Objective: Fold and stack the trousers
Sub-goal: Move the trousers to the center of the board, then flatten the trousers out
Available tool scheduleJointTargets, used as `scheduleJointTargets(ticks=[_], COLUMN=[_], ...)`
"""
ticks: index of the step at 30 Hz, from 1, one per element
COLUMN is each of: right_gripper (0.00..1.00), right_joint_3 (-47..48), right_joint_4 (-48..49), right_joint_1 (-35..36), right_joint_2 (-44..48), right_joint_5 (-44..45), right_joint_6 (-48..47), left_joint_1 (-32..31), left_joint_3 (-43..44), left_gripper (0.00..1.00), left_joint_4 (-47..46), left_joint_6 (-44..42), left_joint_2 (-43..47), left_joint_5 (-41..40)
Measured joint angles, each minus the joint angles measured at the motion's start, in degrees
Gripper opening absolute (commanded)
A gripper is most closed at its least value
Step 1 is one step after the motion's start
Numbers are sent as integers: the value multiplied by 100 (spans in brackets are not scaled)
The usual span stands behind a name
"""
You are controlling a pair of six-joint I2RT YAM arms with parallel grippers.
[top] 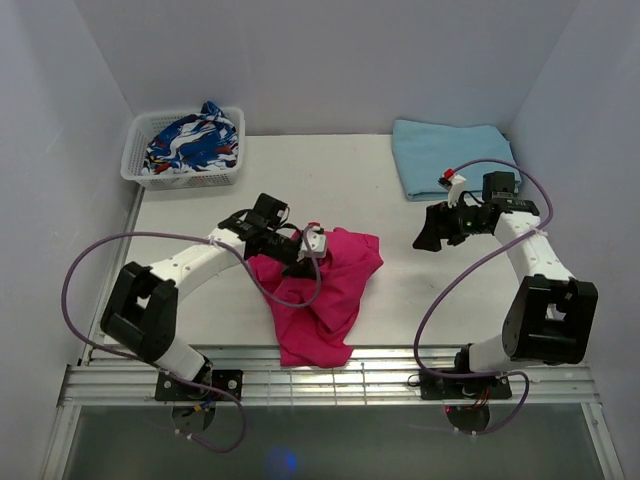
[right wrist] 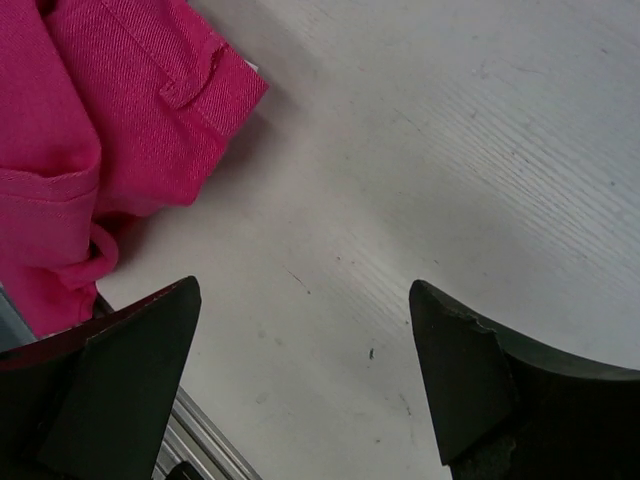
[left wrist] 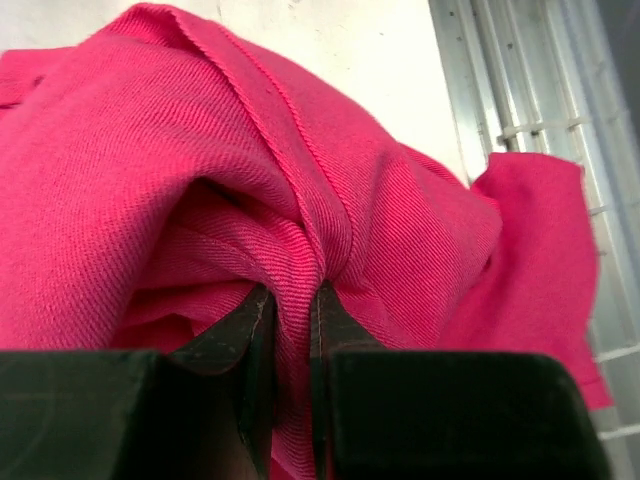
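Seen from above: one pair of magenta trousers (top: 325, 290), bunched in a heap on the surface (top: 420, 300) between two arms, long axis running far to near with a slight slant, near end draped over the metal rail (top: 400, 385); which end is the waist, impossible to tell here. Also one white basket (top: 135, 168) at the far left holding one patterned garment (top: 195, 142), and one light blue cloth (top: 450, 155) folded at the far right. Left hand (top: 310, 250) over the middle of the heap; right hand (top: 432, 232) well apart from the fabric. Through the left wrist: left hand (left wrist: 292, 300) nearly closed, fingers (left wrist: 250, 335) pinching a raised fold of the trousers (left wrist: 150, 150). Through the right wrist: right hand (right wrist: 302, 290) spread wide, gripping nothing, over bare surface (right wrist: 450, 150); one corner of the trousers (right wrist: 100, 120) with a belt loop (right wrist: 195, 85) at upper left.
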State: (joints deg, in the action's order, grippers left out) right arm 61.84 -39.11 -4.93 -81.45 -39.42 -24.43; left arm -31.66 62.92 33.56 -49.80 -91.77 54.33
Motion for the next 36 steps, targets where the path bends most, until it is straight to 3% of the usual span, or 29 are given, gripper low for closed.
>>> scheduleJointTargets(ticks=[2,3,4,8,15,21,23,24,26,27,31,36], right_gripper=[90,90,90,90,90,91,91,91,91,91,91,91], right_joint_3=[-28,-83,-157,-452,-540,-514,-439,-391,-264,-157,367,570], right_joint_4=[79,179,273,649,1534,2262,2446,2546,2671,2728,3069,3202], right_joint_1=[59,96,149,348,623,1117,1290,1366,1488,1550,1757,1840], right_joint_2=[-157,-216,-254,-476,-925,-1633,-1923,-2028,-2155,-2216,-2430,-2457], right_joint_5=[-210,-330,-435,-629,-658,-680,-708,-717,-726,-730,-723,-699], right_joint_6=[52,111,160,479,1248,1856,2068,2173,2376,2452,2752,2879], left_joint_1=[13,17,13,-13,1001,1659,1659,1657,1652,1655,1648,1657], left_joint_3=[-562,-850,-1106,-1648,-1615,-1744,-1908,-1965,-2024,-2022,-1628,-201], left_gripper=[3,13,17,27,37,50,65,68,97,98,98,98], left_joint_4=[-509,-846,-1178,-1902,-1759,-1029,-879,-820,-782,-811,-857,-879], left_joint_6=[-258,-332,-387,-942,-953,-1224,-1375,-1405,-1316,-1250,-686,-260], left_joint_2=[544,796,1001,1191,1244,2647,3388,3650,3982,4048,3469,1502], left_joint_5=[-22,-79,-157,-575,-363,-304,-249,-234,-216,-227,-584,-1432])
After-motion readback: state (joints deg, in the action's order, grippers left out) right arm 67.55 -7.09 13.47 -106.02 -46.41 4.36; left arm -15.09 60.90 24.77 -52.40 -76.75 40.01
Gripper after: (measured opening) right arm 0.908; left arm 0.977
